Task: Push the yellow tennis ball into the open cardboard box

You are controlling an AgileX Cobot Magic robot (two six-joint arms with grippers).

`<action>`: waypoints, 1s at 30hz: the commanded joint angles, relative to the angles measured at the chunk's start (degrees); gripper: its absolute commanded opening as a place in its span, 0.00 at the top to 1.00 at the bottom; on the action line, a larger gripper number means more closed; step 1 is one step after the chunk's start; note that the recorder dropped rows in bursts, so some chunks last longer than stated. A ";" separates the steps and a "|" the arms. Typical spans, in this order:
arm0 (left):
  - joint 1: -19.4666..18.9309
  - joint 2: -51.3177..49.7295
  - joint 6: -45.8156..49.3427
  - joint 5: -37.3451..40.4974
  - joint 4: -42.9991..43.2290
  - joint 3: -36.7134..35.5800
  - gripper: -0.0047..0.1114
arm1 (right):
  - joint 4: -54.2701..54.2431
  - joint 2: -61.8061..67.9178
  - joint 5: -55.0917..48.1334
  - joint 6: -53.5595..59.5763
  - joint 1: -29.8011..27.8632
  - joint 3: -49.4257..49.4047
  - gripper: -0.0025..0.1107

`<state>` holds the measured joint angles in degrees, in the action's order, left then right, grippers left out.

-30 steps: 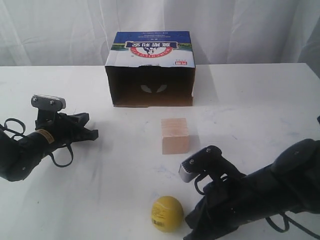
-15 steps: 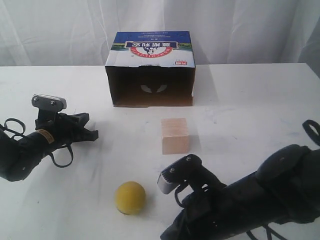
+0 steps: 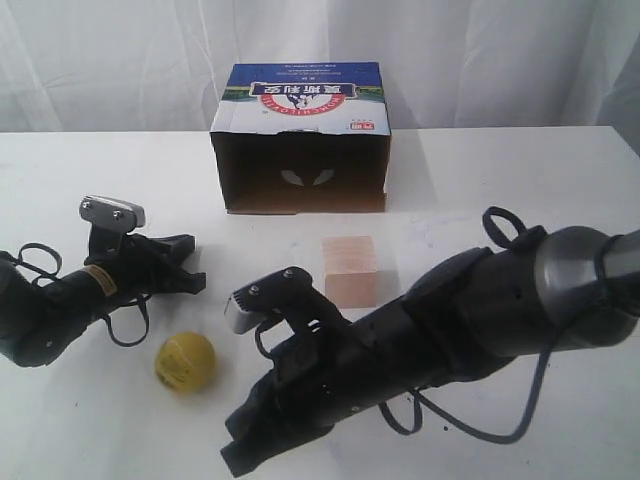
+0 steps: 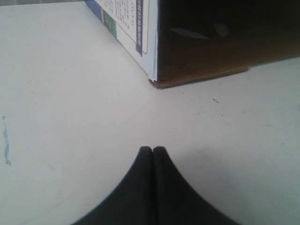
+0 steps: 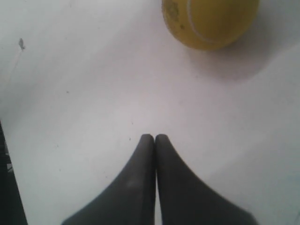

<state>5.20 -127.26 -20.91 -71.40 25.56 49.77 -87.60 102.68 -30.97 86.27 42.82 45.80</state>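
We find the right gripper (image 5: 154, 137) nearest, jaws pressed together, empty. Just beyond lies the yellow tennis ball (image 3: 185, 361), untouched, near the left gripper (image 4: 153, 149), likewise closed. Farther back: wooden cube (image 3: 350, 270), then the open cardboard box (image 3: 300, 140).

So the right end effector (image 3: 238, 452) is stretched way across the desk (image 3: 520, 200), and the yellow tennis ball (image 3: 185, 361) sits between it and the left end effector (image 3: 190, 266), touching neither. The wooden cube (image 3: 350, 271) is well back from the right end effector, with the open cardboard box (image 3: 300, 140) further beyond.
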 commanded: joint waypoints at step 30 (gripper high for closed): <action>-29.14 9.98 -22.04 1.44 65.25 -7.31 0.96 | -0.35 2.65 8.41 3.45 4.45 6.09 0.98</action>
<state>-23.55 -119.19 -41.93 -72.11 88.34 43.88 -87.82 105.31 -22.79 89.04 47.22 51.56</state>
